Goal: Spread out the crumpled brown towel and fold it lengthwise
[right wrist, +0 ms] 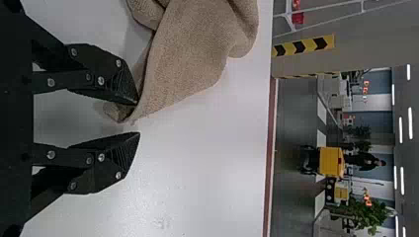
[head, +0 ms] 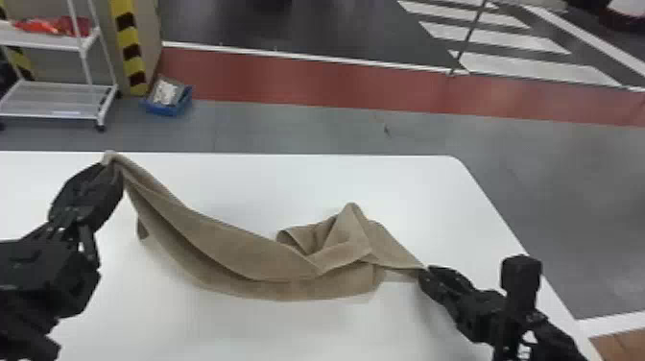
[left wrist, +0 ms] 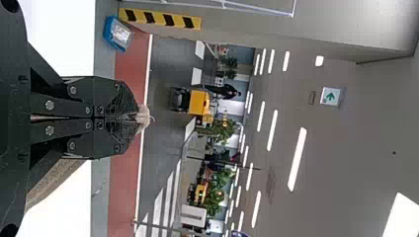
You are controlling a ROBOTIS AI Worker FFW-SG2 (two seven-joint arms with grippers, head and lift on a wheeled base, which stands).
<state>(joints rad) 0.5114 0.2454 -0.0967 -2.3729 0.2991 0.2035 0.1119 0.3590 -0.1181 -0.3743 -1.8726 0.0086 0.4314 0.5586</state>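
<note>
The head view looks forward and down from above the near side of the white surface [head: 268,187]. Turned sideways, the left wrist view looks close along the left pincer [head: 108,162], out past the surface; the right one, sideways too, looks low across the surface past the right pincer [head: 423,273]. All three share the surface and, beyond it, the yellow-and-black striped guard [head: 128,48].

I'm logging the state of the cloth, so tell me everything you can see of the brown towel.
The towel is plain brown, soft-looking, nubby cloth. One end is raised, pinched in the shut left gripper; from there it slopes in long folds to the white table, where it bunches into a peaked heap. Its other end narrows to a corner beside one finger of the open right gripper.
</note>
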